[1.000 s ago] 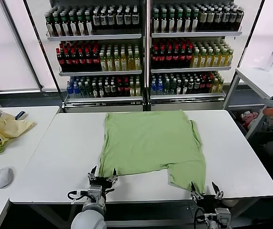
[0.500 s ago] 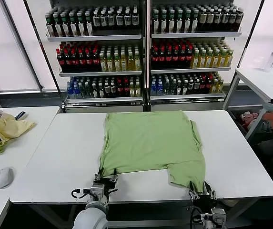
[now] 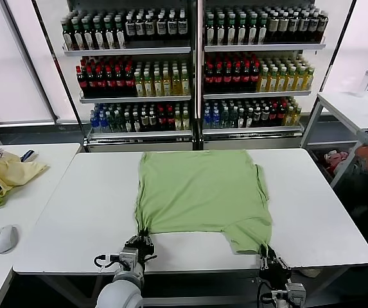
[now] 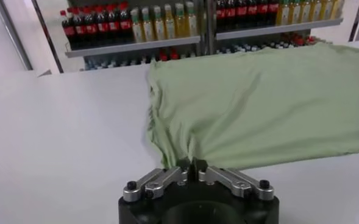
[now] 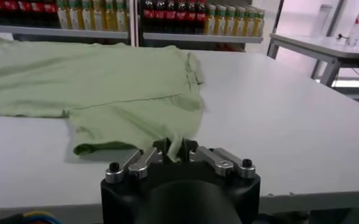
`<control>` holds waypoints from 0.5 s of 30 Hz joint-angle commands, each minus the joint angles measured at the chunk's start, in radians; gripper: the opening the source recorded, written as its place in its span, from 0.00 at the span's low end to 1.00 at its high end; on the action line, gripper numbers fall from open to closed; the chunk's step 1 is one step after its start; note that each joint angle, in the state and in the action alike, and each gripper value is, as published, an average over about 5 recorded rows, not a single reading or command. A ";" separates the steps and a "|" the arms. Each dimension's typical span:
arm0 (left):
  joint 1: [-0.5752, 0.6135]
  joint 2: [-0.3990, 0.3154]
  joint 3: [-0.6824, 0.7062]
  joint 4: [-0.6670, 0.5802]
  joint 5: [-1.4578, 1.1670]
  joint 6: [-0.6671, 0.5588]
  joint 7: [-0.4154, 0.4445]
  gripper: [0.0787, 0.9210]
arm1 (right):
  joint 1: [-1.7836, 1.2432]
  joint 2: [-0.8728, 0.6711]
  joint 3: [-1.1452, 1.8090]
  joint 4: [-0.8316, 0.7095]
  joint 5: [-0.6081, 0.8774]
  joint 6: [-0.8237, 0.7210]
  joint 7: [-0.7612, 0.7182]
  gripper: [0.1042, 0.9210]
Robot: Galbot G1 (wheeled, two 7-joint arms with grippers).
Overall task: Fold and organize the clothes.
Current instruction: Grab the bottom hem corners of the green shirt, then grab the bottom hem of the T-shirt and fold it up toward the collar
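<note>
Your left gripper [image 3: 142, 239] sits low at the near edge, fingers pinched together; your right gripper [image 3: 268, 255] is likewise clamped shut, farther right.

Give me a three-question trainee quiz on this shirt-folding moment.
1. True or false: the left hand is shut on the light sage-green cotton T-shirt.
2. What does the right hand pinch? A) near edge of the T-shirt B) white computer mouse C) bottle
3. Fill in: the T-shirt lies on the white ____.

Key: 1 true; 2 A; 3 table.
</note>
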State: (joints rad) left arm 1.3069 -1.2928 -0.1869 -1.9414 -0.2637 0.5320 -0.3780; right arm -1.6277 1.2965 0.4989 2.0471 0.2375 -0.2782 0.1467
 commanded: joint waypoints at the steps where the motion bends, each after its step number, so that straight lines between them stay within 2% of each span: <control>1: 0.012 0.024 -0.003 -0.094 -0.009 -0.114 0.016 0.03 | 0.006 -0.026 0.037 0.069 0.039 0.070 -0.030 0.04; 7: -0.023 0.051 -0.010 -0.115 -0.023 -0.133 0.025 0.03 | 0.055 -0.066 0.074 0.096 0.088 0.081 -0.026 0.03; 15: -0.131 0.097 0.011 -0.053 -0.063 -0.133 0.037 0.03 | 0.222 -0.122 0.070 0.037 0.135 0.058 -0.012 0.03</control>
State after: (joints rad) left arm 1.2712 -1.2370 -0.1919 -2.0131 -0.2990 0.4310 -0.3482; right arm -1.5273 1.2175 0.5528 2.0953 0.3295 -0.2322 0.1396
